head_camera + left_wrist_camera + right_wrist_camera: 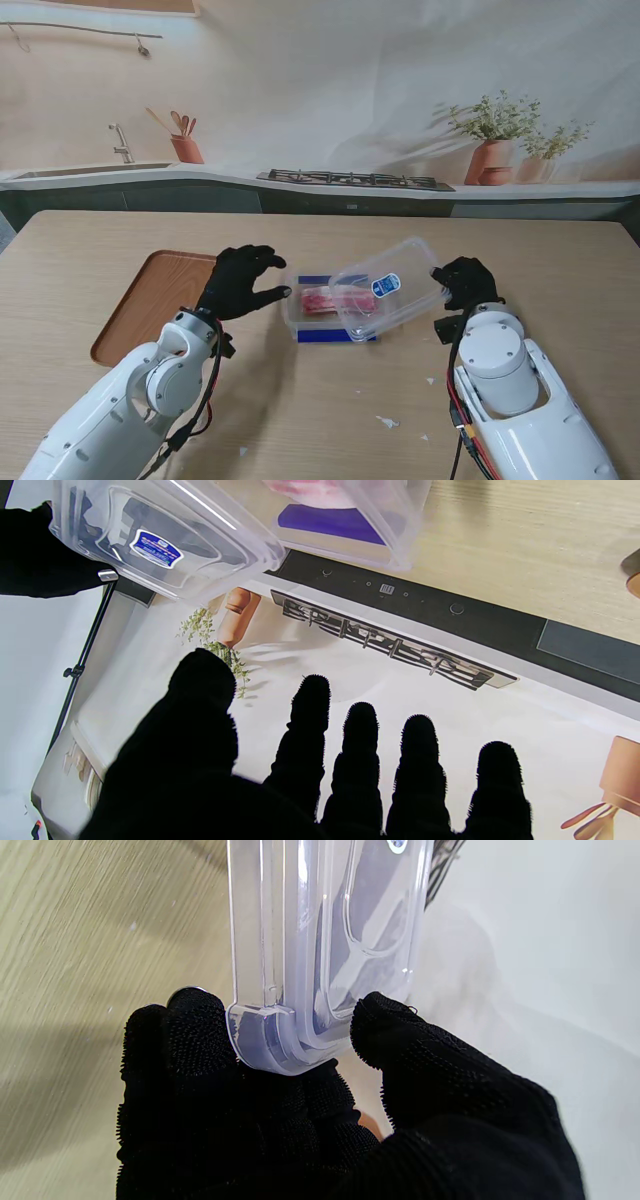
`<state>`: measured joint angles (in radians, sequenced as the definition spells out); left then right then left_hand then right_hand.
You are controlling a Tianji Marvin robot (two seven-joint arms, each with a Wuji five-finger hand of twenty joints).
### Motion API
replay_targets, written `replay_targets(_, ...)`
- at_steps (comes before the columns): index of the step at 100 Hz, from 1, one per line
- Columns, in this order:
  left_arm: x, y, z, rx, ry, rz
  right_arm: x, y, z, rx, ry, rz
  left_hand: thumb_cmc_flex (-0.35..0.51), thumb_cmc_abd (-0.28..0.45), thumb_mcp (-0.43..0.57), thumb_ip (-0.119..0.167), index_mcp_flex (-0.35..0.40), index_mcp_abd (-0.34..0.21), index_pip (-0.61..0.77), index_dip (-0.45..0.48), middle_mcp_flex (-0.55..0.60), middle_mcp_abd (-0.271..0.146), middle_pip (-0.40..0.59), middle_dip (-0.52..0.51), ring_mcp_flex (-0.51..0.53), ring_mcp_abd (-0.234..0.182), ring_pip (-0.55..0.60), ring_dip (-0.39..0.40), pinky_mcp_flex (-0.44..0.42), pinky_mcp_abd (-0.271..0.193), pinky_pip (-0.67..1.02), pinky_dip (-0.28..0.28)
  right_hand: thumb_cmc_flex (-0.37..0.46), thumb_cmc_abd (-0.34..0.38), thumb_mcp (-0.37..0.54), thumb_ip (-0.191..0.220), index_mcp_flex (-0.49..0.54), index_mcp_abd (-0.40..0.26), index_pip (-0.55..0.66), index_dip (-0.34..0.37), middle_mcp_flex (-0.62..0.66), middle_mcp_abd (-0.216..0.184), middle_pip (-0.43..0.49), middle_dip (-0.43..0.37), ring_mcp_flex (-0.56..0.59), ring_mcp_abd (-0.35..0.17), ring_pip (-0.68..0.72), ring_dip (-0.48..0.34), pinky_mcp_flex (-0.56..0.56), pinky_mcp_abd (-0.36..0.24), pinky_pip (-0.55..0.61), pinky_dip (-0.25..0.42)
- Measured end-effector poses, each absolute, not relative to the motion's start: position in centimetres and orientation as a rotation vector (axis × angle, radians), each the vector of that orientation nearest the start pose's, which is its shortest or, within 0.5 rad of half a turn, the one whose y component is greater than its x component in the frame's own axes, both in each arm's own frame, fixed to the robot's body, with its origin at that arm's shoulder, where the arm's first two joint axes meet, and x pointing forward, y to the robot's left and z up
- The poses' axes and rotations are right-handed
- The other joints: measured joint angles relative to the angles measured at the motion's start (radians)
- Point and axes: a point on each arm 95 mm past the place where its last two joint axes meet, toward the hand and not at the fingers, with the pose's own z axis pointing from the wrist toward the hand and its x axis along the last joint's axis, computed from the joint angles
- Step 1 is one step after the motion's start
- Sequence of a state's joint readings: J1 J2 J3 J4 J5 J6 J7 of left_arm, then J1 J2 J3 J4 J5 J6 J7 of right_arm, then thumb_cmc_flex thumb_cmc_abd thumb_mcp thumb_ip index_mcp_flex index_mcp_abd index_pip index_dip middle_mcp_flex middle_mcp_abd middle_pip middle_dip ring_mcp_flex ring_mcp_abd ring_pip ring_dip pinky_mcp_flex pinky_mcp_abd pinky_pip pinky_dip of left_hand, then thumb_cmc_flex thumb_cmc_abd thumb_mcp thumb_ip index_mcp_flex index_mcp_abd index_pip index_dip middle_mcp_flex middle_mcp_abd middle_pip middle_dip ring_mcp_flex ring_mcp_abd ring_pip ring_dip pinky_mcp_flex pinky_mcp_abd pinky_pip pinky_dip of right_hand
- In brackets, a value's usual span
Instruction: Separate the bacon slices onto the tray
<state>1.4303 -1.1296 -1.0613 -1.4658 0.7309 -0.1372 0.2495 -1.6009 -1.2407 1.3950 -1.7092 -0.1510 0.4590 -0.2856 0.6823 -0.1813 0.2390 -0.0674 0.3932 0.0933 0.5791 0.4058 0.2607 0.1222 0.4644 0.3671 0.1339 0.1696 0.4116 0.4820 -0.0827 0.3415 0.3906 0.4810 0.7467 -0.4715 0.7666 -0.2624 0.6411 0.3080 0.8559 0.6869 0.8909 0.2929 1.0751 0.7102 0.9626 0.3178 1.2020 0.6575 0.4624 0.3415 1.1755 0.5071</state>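
A clear plastic box (300,318) with blue strips along its front and back sides sits mid-table with pink bacon slices (328,299) inside. Its clear lid (390,287), bearing a blue label, is lifted and tilted over the box's right half. My right hand (466,282) is shut on the lid's right edge; the right wrist view shows the lid (325,940) pinched between thumb and fingers (195,1030). Just left of the box hovers my left hand (240,283), open, fingers spread and touching nothing. The left wrist view shows the lid (165,535) and the box (350,525). The brown wooden tray (150,300) lies empty at the left.
Small white scraps (386,422) lie on the table nearer to me, between the arms. A printed kitchen backdrop (350,100) stands behind the table's far edge.
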Motion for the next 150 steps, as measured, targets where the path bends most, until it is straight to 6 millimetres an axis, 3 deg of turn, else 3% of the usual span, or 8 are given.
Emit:
replay_targets(48, 42.2, -4.1, -32.5, -1.267, 1.324, -1.85, 39.1, -9.3, -31.5, 2.007, 0.069, 1.499, 0.0, 0.0, -0.01, 0.002, -0.001, 0.004, -0.002, 0.0, -0.011, 0.0, -0.001, -0.009, 0.0, 0.0, -0.009, 0.0, 0.0, 0.0, -0.002, 0.002, -0.001, 0.0, 0.0, 0.0, -0.001, 0.0, 0.0, 0.0, 0.0, 0.0, 0.012, 0.01, 0.0, -0.002, 0.002, 0.014, 0.001, 0.0, 0.0, -0.01)
replay_targets(59, 42.2, -4.1, -32.5, -1.267, 1.325, -1.849, 38.6, -10.2, -31.9, 1.976, 0.035, 1.485, 0.0, 0.0, -0.022, 0.002, -0.001, 0.005, -0.002, -0.001, -0.011, 0.0, -0.001, -0.009, 0.0, 0.0, -0.01, 0.0, 0.001, 0.0, 0.123, 0.118, -0.002, 0.0, 0.0, 0.0, -0.001, 0.002, 0.0, 0.0, 0.0, 0.0, 0.014, 0.011, 0.0, -0.002, 0.003, 0.019, 0.001, 0.0, 0.0, -0.01)
replay_targets(66, 42.2, -4.1, -32.5, -1.27, 1.328, -1.849, 38.3, -10.7, -32.2, 1.971, 0.022, 1.471, 0.02, 0.001, -0.023, 0.002, -0.001, 0.01, -0.002, -0.001, -0.012, 0.0, -0.001, -0.009, 0.0, 0.001, -0.009, 0.0, 0.002, -0.01, 0.251, 0.139, -0.002, 0.0, 0.0, -0.001, -0.001, 0.002, 0.0, 0.0, 0.0, 0.0, 0.014, 0.011, 0.0, -0.002, 0.003, 0.019, 0.001, 0.0, 0.002, -0.011)
replay_targets(71, 42.3, -4.2, -32.5, -1.276, 1.328, -1.85, 38.1, -11.0, -32.3, 1.96, 0.016, 1.459, 0.021, 0.001, -0.023, 0.002, -0.001, 0.011, -0.002, -0.001, -0.012, 0.0, -0.001, -0.009, 0.0, 0.001, -0.009, 0.0, 0.003, -0.012, 0.296, 0.136, -0.002, 0.0, 0.0, -0.001, -0.002, 0.002, 0.0, 0.0, 0.0, 0.0, 0.014, 0.011, 0.0, -0.002, 0.003, 0.019, 0.001, 0.0, 0.003, -0.011)
replay_targets(90, 42.3, -4.2, -32.5, -1.283, 1.326, -1.854, 37.7, -11.7, -33.2, 1.922, 0.024, 1.4, 0.021, 0.001, -0.023, 0.002, -0.001, 0.011, -0.002, -0.01, -0.021, 0.0, -0.001, -0.009, 0.0, 0.001, -0.01, 0.0, 0.003, -0.012, 0.318, 0.018, 0.011, 0.001, 0.006, -0.001, -0.012, 0.003, 0.035, 0.034, -0.001, 0.0, 0.014, 0.011, 0.0, -0.003, 0.003, 0.021, 0.002, 0.002, 0.003, -0.011)
replay_targets(128, 42.3, -4.3, -32.6, -1.283, 1.332, -1.854, 37.0, -12.6, -36.2, 1.846, 0.015, 1.19, 0.021, 0.001, -0.023, 0.011, -0.001, 0.011, -0.002, -0.01, -0.021, 0.0, -0.001, -0.01, 0.0, 0.001, -0.01, 0.0, 0.003, -0.012, 0.318, 0.015, -0.014, 0.04, -0.005, -0.002, -0.012, 0.015, 0.006, -0.019, -0.014, -0.001, 0.014, 0.001, -0.029, -0.003, -0.001, 0.021, -0.047, -0.003, 0.004, -0.021)
replay_targets(143, 42.3, -4.3, -32.7, -1.284, 1.333, -1.852, 36.7, -12.6, -36.5, 1.818, 0.08, 1.13, 0.021, 0.001, -0.023, 0.011, -0.001, 0.011, -0.002, -0.01, -0.021, 0.0, -0.001, -0.01, 0.0, 0.001, -0.01, 0.0, 0.003, -0.012, 0.317, 0.015, 0.018, 0.092, -0.059, 0.006, -0.101, 0.01, -0.068, -0.122, -0.23, -0.001, -0.012, -0.098, -0.245, 0.008, -0.134, -0.068, -0.202, -0.024, -0.024, -0.04)
replay_targets(150, 42.3, -4.3, -32.7, -1.284, 1.334, -1.852, 36.4, -12.6, -36.5, 1.799, 0.122, 1.114, 0.021, 0.001, -0.023, 0.011, -0.001, 0.011, -0.002, -0.01, -0.021, 0.0, -0.001, -0.01, 0.0, 0.001, -0.01, 0.0, 0.003, -0.012, 0.308, 0.015, 0.025, 0.119, -0.056, 0.099, -0.13, -0.021, -0.243, -0.097, -0.355, -0.001, -0.053, -0.149, -0.361, 0.008, -0.224, -0.109, -0.273, -0.035, -0.088, -0.042)
